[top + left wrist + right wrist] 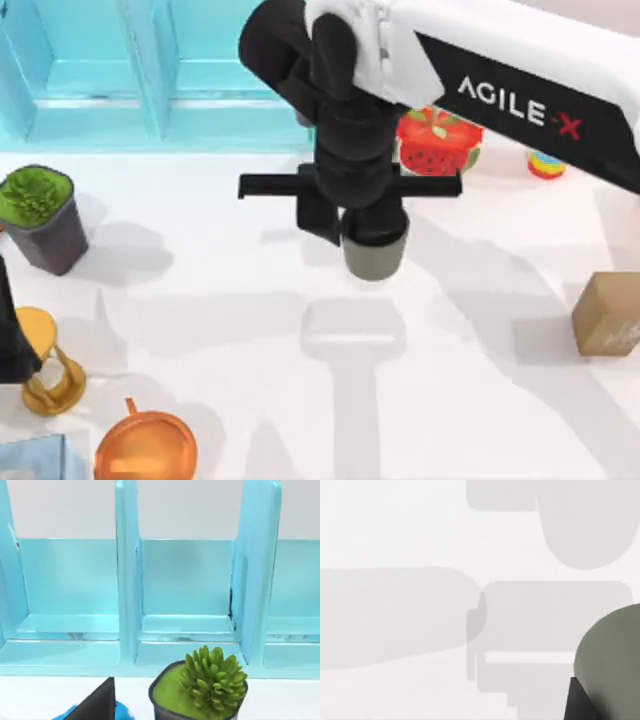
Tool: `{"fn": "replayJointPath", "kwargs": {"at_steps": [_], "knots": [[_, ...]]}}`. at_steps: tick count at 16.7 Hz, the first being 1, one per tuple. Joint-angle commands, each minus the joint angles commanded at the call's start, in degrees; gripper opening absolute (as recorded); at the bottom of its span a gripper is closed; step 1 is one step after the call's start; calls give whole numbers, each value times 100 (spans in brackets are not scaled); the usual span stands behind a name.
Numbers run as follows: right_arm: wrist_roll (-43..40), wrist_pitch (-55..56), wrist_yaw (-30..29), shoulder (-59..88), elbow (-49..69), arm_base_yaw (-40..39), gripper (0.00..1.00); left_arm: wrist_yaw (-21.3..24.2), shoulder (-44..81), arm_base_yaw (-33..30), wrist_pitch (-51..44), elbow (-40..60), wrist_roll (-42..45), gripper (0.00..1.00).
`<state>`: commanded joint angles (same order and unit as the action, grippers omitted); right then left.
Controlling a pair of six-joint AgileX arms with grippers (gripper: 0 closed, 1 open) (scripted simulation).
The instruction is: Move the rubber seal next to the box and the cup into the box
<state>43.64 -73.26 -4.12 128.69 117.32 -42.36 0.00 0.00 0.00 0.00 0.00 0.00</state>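
Right hand (372, 232) pinching cup (375, 255) by its rim, upper centre of top view, holding it clear of bench (200, 300); shadow lying below on bare surface, so you are carrying it, likely toward box (120, 80), turquoise compartments in upper left. In right wrist view cup (610, 650) is showing at lower right. Rubber seal (608, 314) sitting at right edge, well apart from box, not yet moved. Left arm (12, 330) parking at left edge; cannot tell its hand's state.

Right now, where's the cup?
In the top view the cup hangs mid-table in the right gripper, lifted above its shadow, just in front of the watermelon toy.
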Motion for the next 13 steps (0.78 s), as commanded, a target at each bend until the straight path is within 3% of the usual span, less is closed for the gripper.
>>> {"fn": "replayJointPath", "kwargs": {"at_steps": [9,13], "knots": [[-350,-213,24,-597,-500,282,0,0,0,0,0,0,0,100],[-1173,-193,112,-1020,-1089,1106,0,0,0,0,0,0,0,100]]}}
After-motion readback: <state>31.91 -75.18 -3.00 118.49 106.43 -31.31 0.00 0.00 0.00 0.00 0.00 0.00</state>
